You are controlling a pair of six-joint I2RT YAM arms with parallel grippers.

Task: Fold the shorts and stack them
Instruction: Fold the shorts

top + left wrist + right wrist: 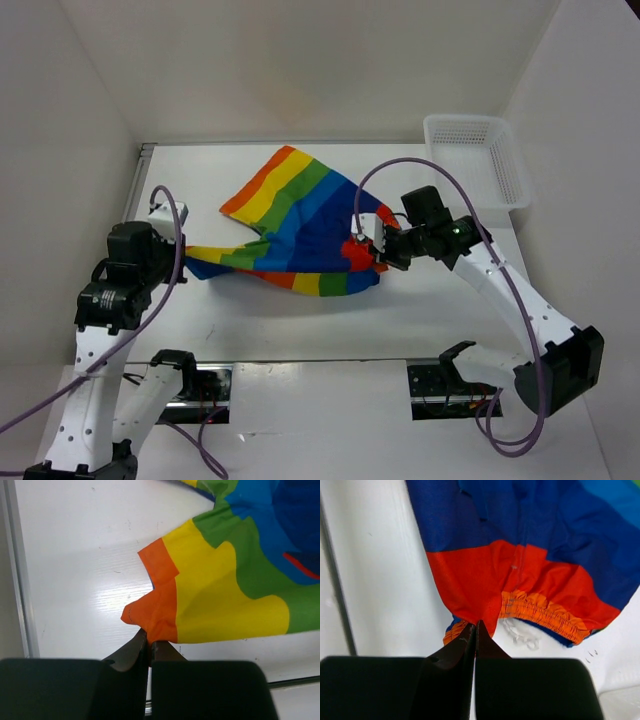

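Observation:
The rainbow-striped shorts (300, 225) lie spread across the middle of the white table. My left gripper (186, 250) is shut on the orange corner of a leg hem (155, 615) at the shorts' left end. My right gripper (368, 252) is shut on the red fabric at the waistband (485, 595) at the shorts' right end. The orange elastic waistband (545, 612) and the white drawstring (520, 632) show in the right wrist view. The cloth between the two grippers looks stretched and slightly lifted.
A white plastic mesh basket (475, 160) stands at the back right corner of the table. White walls close in the left, back and right sides. The arm bases sit at the near edge.

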